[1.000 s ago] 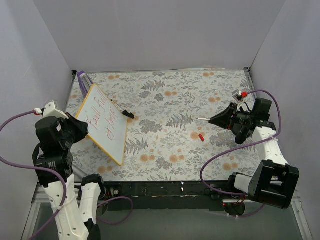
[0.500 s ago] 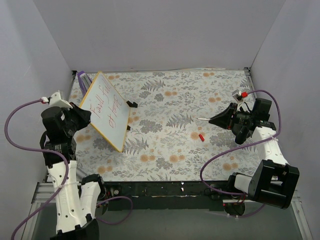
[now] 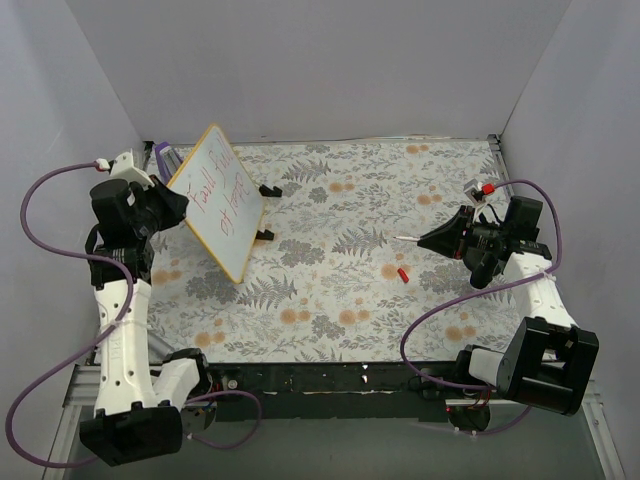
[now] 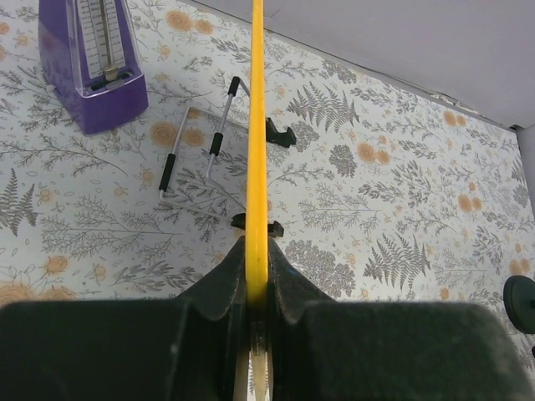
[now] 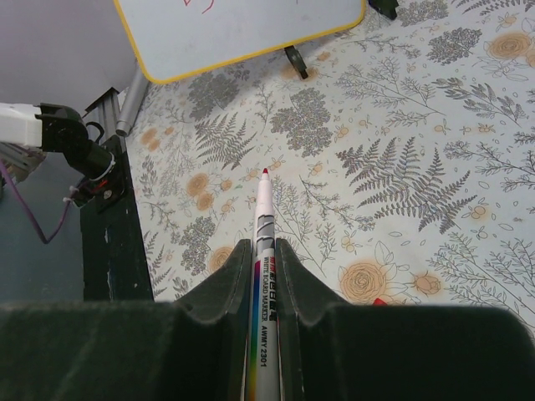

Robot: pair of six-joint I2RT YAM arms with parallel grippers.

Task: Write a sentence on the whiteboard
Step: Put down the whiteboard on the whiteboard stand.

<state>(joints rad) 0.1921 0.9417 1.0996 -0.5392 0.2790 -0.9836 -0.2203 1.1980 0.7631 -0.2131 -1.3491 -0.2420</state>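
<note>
The whiteboard (image 3: 240,242) stood tilted up on edge at the far left of the floral table cloth (image 3: 340,300), its written face turned toward the overhead camera. The left gripper (image 3: 168,205) had its jaws pressed together on the board's yellow frame (image 4: 257,125) at the left edge, which the left wrist view showed edge-on and running straight up from between the fingers. Whether the lower corner touched the cloth could not be told. The sentence (image 3: 222,195) – red handwriting in two lines – lay across the upper half of the board; the words "full", "of" and "hope" were reasonably legible. Two black clips (image 3: 266,190) projected from the board's right edge. A purple block (image 4: 94,63) stood just behind the board, near the back wall. The right gripper (image 5: 264,251) was well apart on the right side, its jaws pinching an uncapped marker (image 5: 264,213) – tip pointing toward the board, clear of the surface. A small red cap (image 3: 402,273) lay on the cloth, just beside that gripper.
</note>
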